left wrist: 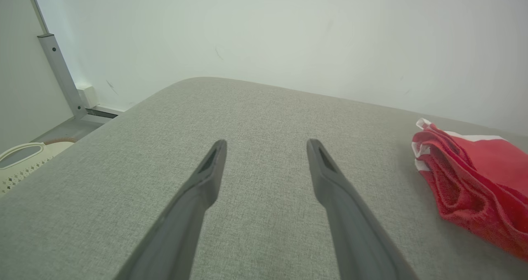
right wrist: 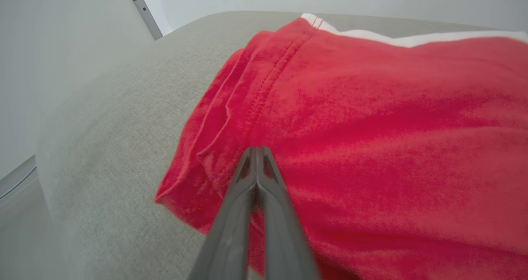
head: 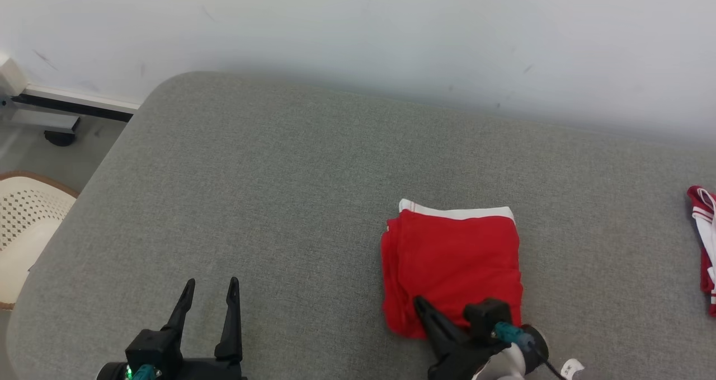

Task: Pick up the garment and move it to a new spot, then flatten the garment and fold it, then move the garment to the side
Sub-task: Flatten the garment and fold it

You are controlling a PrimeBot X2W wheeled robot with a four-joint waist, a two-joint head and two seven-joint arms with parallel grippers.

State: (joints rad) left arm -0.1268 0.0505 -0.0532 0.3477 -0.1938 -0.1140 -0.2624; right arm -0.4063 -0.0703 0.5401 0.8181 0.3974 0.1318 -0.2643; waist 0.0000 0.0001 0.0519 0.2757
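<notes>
The garment [head: 450, 262] is red with a white band along its far edge, and it lies folded into a rough square on the grey padded surface [head: 251, 173]. My right gripper [head: 418, 301] is shut, its fingers lying over the garment's near left corner. In the right wrist view the closed tips [right wrist: 256, 149] rest on the red cloth [right wrist: 371, 127], and no fabric shows between them. My left gripper [head: 212, 282] stands open over bare surface well to the left. Its wrist view has the spread fingers [left wrist: 267, 144] with the garment [left wrist: 474, 177] off to the right.
Another red-and-white piece of cloth [head: 703, 240] lies at the surface's right edge. A white perforated basket [head: 22, 223] stands on the floor beyond the left edge. A white wall runs behind the far edge.
</notes>
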